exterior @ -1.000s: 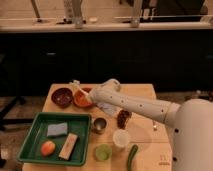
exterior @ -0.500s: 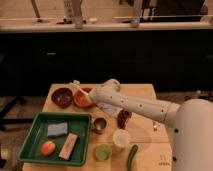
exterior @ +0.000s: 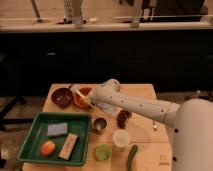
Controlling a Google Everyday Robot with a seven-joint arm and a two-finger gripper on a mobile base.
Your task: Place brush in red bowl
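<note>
The red bowl (exterior: 81, 98) stands at the back left of the wooden table (exterior: 145, 92). The brush (exterior: 78, 90), a thin pale stick with a white end, lies slanted across the bowl's far rim, pointing up-left. My gripper (exterior: 90, 101) is at the end of the white arm, right at the bowl's right rim and against the lower end of the brush. The arm hides the bowl's right side. The brush rests on the bowl and is not held.
A dark maroon bowl (exterior: 62, 97) sits just left of the red bowl. A green tray (exterior: 31, 146) holds a blue sponge (exterior: 56, 129), an orange fruit (exterior: 48, 148) and a pale bar (exterior: 69, 146). A metal cup (exterior: 99, 125), white cup (exterior: 120, 138), green cup (exterior: 103, 152), green vegetable (exterior: 132, 156) and brown packet (exterior: 123, 118) stand nearby.
</note>
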